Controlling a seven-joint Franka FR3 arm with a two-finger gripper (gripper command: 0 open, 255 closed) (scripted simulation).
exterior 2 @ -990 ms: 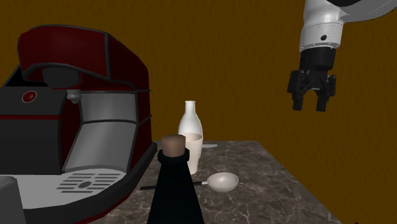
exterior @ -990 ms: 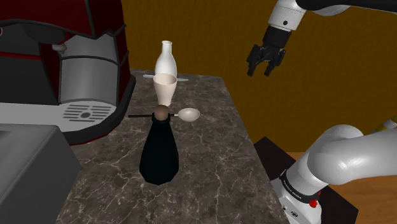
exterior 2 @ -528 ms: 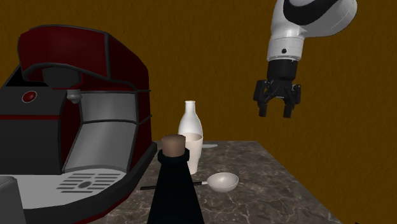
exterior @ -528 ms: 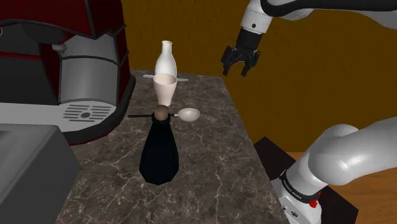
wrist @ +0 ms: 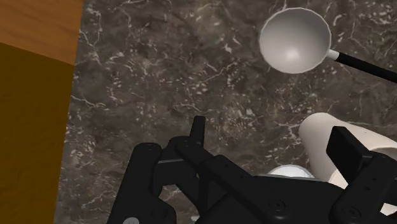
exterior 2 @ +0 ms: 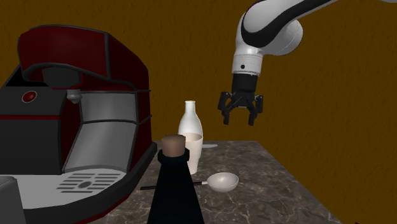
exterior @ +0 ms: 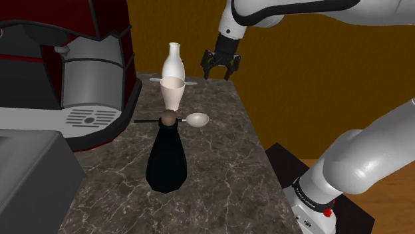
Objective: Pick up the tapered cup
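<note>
The gripper (exterior: 221,66), fingers apart and empty, has swung in from well off the marbled counter (exterior: 219,159). It now hangs above the counter, near the white bottle (exterior: 173,61) on the shoulder view's right. The tapered cup (exterior: 173,92) stands directly in front of that bottle, untouched. The approach looks nearly closed; centring over the cup and descending likely remain.
</note>
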